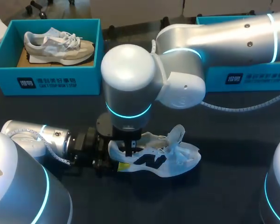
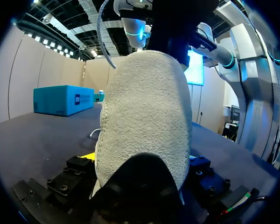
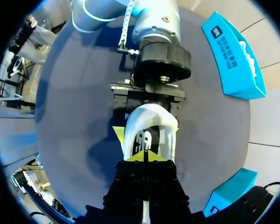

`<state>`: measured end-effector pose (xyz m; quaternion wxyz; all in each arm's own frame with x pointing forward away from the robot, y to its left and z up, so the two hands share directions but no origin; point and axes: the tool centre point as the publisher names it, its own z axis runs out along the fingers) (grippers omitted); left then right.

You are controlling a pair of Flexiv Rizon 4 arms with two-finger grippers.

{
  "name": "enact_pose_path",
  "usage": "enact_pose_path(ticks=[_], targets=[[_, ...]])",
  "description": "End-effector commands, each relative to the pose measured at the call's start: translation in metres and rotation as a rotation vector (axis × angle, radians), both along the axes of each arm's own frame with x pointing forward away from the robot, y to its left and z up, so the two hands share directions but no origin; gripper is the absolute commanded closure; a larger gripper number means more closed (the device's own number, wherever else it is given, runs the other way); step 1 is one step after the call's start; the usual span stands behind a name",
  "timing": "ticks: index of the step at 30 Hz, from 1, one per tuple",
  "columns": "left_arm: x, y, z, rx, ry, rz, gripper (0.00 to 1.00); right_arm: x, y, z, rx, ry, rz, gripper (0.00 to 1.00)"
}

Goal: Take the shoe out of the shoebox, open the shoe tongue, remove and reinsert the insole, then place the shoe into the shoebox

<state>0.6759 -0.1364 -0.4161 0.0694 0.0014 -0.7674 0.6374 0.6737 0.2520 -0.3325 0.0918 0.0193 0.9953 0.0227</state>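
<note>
In the head view the tabletop (image 1: 233, 140) is a dark, matte sheet. A teal shoebox (image 1: 51, 79) stands at its far left with a grey shoe (image 1: 58, 44) lying inside, and a second teal box (image 1: 252, 77) stands at the far right, partly behind my right arm. The white shoe (image 1: 172, 158) lies on the bare surface near the front, well apart from both boxes. My left claw (image 1: 107, 158) comes in from the side at its heel. My right claw (image 1: 129, 148) hangs straight down over the heel end of the shoe's opening.

In the left wrist view the fleecy, off-white heel fills nearly everything ahead of my fingers. It sits between them, with one yellow tip showing just beside it. The dark surface runs on past the shoe to the second teal box.

In the right wrist view my left claw's yellow tips press the heel from both sides, so it holds the shoe. My right claw's own tips are drawn narrow, almost together, over the opening. They may be pinching something inside, but I cannot tell.
</note>
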Motion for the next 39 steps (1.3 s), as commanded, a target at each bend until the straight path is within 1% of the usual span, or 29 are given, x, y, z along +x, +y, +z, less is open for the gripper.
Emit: enact_pose_path(ticks=[1, 7, 12, 15, 20, 22, 26, 32, 39], targets=[[0.0, 0.001, 0.001, 0.001, 0.0, 0.001, 1.0, 0.005, -0.003, -0.016, 0.012, 0.01, 0.004, 1.0], [0.0, 0.001, 0.001, 0.001, 0.0, 0.001, 1.0, 0.011, -0.019, -0.028, 0.027, -0.001, -0.008, 1.0], [0.0, 0.001, 0.001, 0.001, 0.0, 0.001, 1.0, 0.015, -0.026, -0.036, 0.022, 0.006, -0.026, 1.0], [0.0, 0.001, 0.001, 0.001, 0.0, 0.001, 1.0, 0.013, -0.028, -0.039, 0.019, 0.01, -0.039, 1.0], [0.0, 0.001, 0.001, 0.001, 0.0, 0.001, 1.0, 0.008, -0.034, -0.038, 0.008, -0.007, -0.066, 1.0], [0.0, 0.001, 0.001, 0.001, 0.0, 0.001, 1.0, 0.007, -0.037, -0.038, -0.004, -0.008, -0.084, 1.0], [0.0, 0.001, 0.001, 0.001, 0.0, 0.001, 1.0, 0.005, -0.046, -0.039, 0.008, -0.007, -0.11, 1.0], [0.0, 0.001, 0.001, 0.001, 0.0, 0.001, 1.0, 0.0, -0.048, -0.038, 0.005, -0.022, -0.123, 1.0], [0.0, 0.001, 0.001, 0.001, 0.0, 0.001, 1.0, -0.001, -0.053, -0.044, 0.013, -0.03, -0.143, 1.0]])
